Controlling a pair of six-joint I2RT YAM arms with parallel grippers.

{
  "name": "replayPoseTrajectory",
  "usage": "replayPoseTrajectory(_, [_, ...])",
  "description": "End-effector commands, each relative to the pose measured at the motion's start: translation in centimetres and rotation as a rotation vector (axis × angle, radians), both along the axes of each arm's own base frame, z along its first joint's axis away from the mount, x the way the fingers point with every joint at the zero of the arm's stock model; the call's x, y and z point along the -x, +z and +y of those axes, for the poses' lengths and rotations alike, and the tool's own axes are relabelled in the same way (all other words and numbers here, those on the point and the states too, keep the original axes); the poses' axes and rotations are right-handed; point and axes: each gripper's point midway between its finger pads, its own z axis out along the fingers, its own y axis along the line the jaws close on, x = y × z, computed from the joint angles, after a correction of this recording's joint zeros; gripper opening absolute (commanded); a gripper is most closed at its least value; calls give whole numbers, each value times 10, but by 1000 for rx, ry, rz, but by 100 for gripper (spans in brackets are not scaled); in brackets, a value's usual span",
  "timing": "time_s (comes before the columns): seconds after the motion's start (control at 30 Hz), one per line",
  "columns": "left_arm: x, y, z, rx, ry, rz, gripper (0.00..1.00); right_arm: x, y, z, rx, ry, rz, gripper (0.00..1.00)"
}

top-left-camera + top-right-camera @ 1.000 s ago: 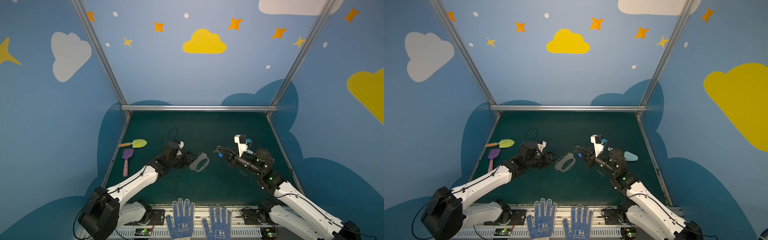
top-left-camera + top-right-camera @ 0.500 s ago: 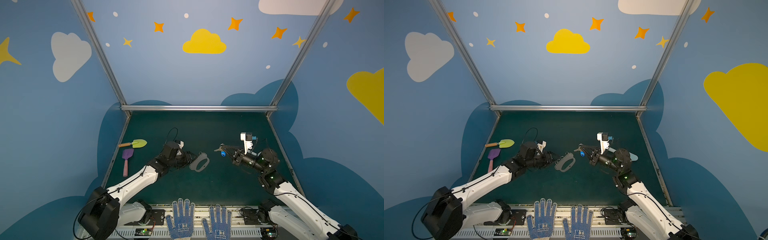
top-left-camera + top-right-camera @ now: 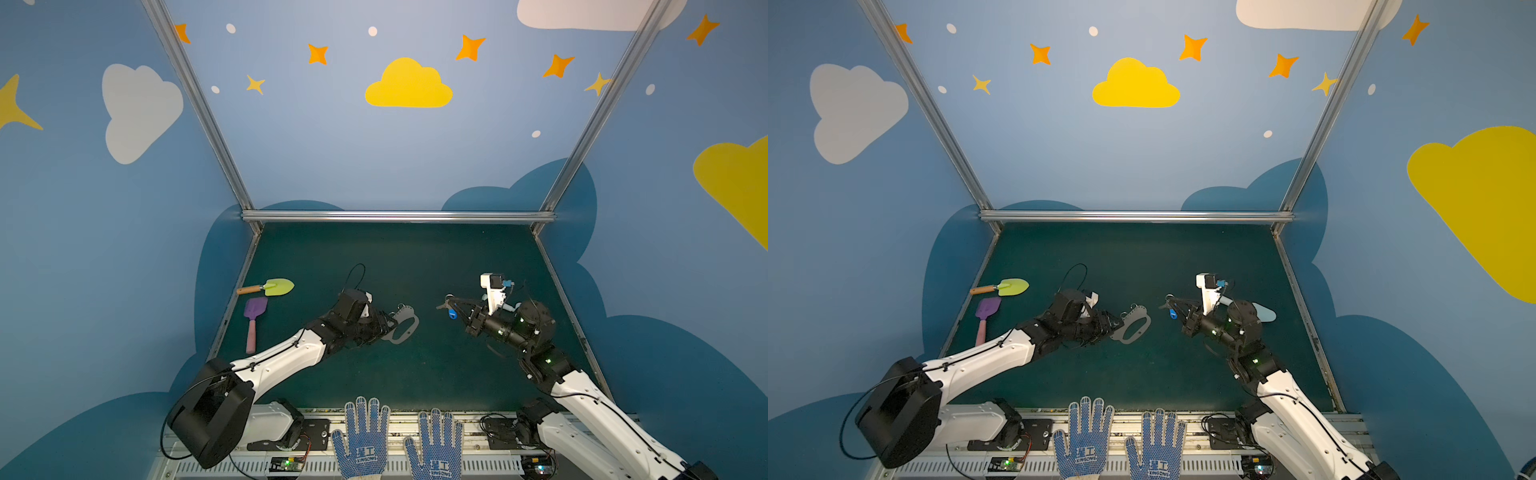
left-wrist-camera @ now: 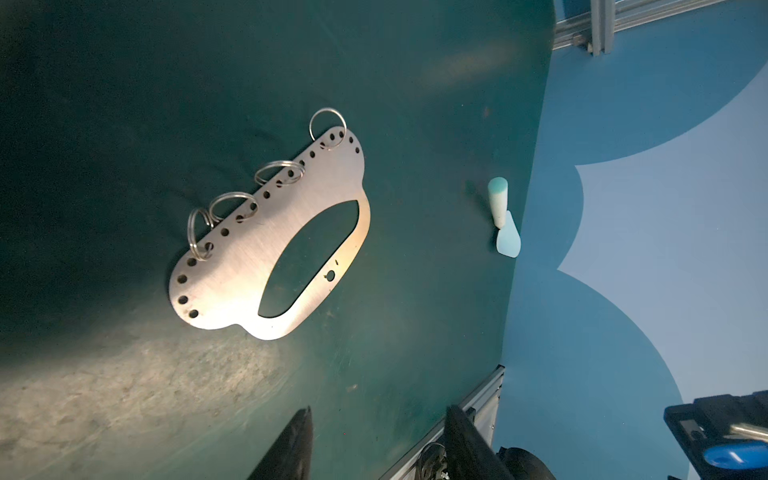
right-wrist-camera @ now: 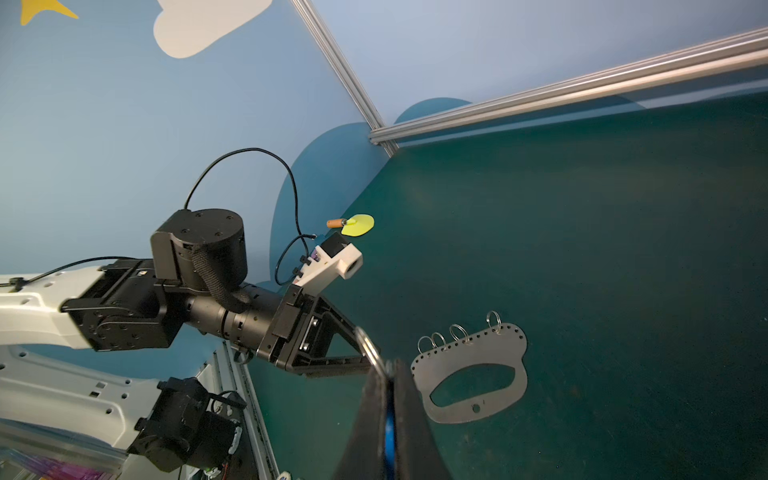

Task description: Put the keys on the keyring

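Mostly hidden keys, pinched in right hand

Blue walls, yellow cloud, orange stars, aluminium frame, dark green floor

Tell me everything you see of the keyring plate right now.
The keyring is a flat D-shaped plate of brushed grey metal with a large oval cutout, small holes along its straight edge and one hole by the curved side. Four wire rings sit in the edge holes. It lies flat on the green mat; the open left gripper is just short of it, touching nothing.
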Motion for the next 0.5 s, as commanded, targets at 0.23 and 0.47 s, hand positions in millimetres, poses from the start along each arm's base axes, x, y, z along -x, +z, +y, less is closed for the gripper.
replayPoseTrajectory(0.23, [-15, 84, -13, 175, -23, -259, 54, 17, -3, 35, -114, 279, 139, 0])
replayPoseTrajectory(0.47, [-19, 152, 12, 256, -58, -507, 44, 6, 4, 52, -226, 432, 254, 0])
